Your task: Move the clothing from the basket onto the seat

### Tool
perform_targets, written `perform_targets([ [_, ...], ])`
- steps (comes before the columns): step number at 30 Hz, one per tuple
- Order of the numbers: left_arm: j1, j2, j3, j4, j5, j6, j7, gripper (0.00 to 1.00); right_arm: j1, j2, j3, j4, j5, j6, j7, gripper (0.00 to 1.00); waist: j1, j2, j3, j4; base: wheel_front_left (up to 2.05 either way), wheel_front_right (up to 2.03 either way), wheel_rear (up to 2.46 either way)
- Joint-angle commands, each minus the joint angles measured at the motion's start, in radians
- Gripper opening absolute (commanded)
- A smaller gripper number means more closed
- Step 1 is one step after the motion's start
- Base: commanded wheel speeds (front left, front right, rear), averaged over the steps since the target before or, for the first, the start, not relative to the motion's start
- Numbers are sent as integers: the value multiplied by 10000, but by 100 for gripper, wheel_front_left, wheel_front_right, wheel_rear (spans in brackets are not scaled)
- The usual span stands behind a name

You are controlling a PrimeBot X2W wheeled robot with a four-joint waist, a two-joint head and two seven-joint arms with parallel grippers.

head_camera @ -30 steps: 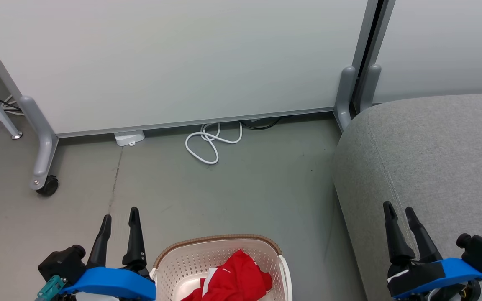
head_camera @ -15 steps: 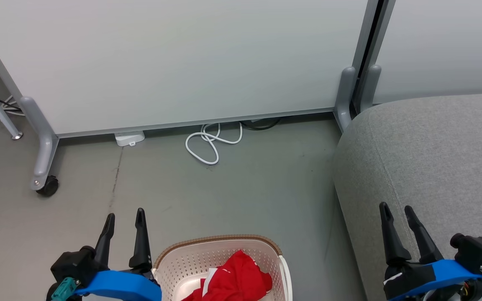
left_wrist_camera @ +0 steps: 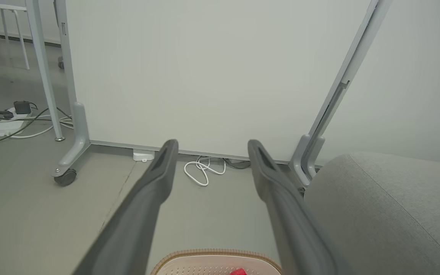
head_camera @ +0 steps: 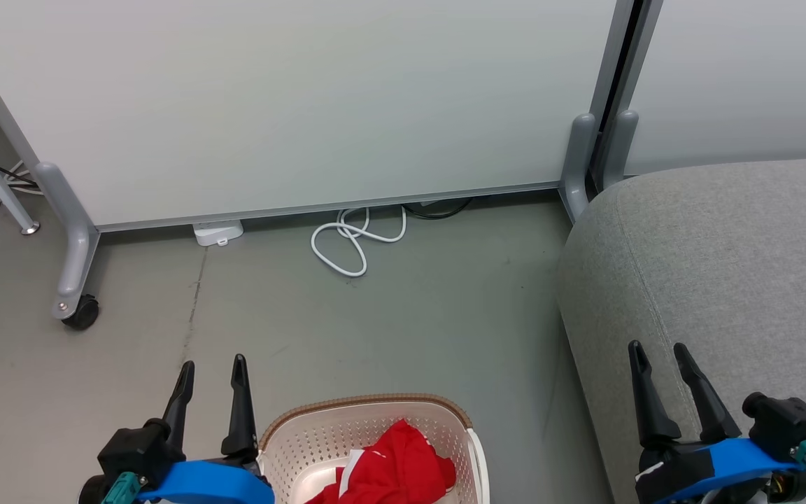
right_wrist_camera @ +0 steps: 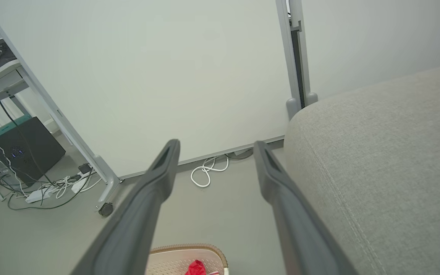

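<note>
— Red soft fabric clothing [head_camera: 389, 469] w/ a white panel, bunched up inside the cream perforated plastic basket [head_camera: 368, 404] w/ its brown woven-look rim, bottom centre of the head view. How'll it handle?
— Light & floppy, I'd guess. No stiffness, so it'll prob. sag and drape once lifted, and could snag on the rim. Best hold looks like the raised crumpled peak of the heap: pinch a thick fold, not a thin edge.
— Where's it vs. the claws?
— Left claw [head_camera: 213, 362] is just beside the basket's left wall, over the grey floor [head_camera: 375, 322], dark fingers spread apart, holding nothing. Clothing lies to its right, not touching. Right claw [head_camera: 656, 346] is well apart on the other side, over the big light-grey upholstered seat [head_camera: 725, 266], also spread wide & empty.
— Transfer begun?
— Doesn't look it; the clothing's in the basket. Can't tell if the heap's one garment or two.
</note>
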Motion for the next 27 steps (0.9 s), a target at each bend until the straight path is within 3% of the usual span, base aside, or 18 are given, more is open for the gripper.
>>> perform_targets([
  [1, 9, 17, -14, -6, 247, -8, -103, 100, 51, -71, 33, -10, -211, 19, -97, 100, 0, -1, -2, -2, 0, 0, 0],
  [27, 170, -25, -152, 70, 2021, -54, -574, 100, 186, -81, 233, -101, -1946, 23, -438, 100, 0, -1, -27, 5, 0, 0, 0],
])
